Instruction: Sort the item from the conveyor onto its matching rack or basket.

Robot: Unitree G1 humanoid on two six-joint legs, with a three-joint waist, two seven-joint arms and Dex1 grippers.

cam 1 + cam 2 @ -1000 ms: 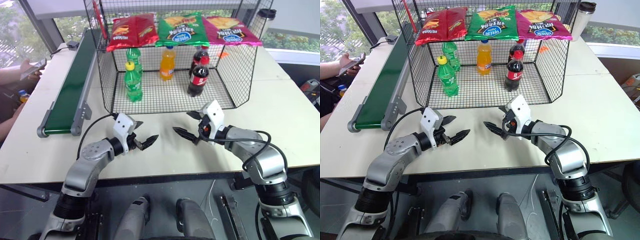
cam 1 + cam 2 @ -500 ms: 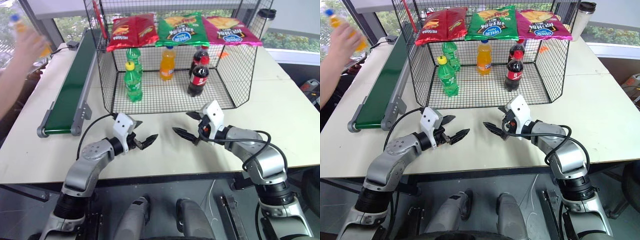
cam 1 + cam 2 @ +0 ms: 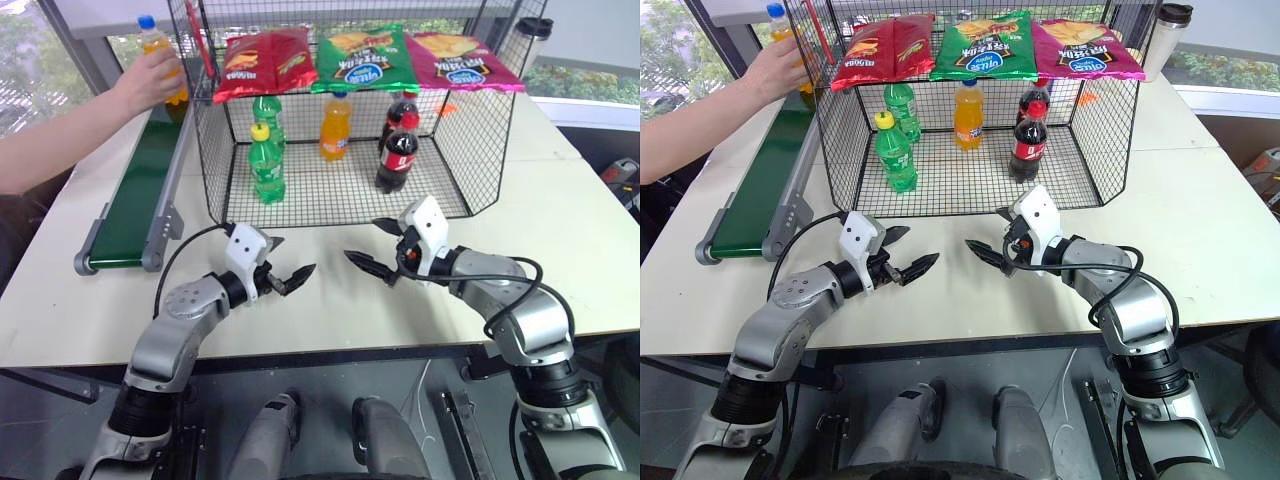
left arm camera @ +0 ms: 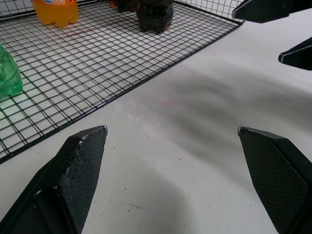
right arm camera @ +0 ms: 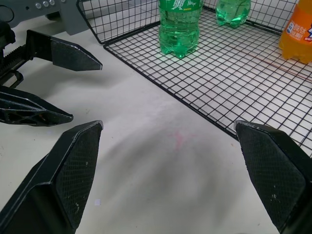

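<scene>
While a person's hand [image 3: 150, 80] holds the bottle [image 3: 160, 62] above the conveyor [image 3: 140, 190] at eleven o'clock, left gripper [image 3: 287, 262] and right gripper [image 3: 372, 250] hover over the worktop [image 3: 560, 240], jaws wide, empty.

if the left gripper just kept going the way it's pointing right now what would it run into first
Most likely the right gripper. The left gripper, open above the bare table, points toward it, and its wrist view shows the right one's black fingertips ahead. Depth is unclear.
</scene>
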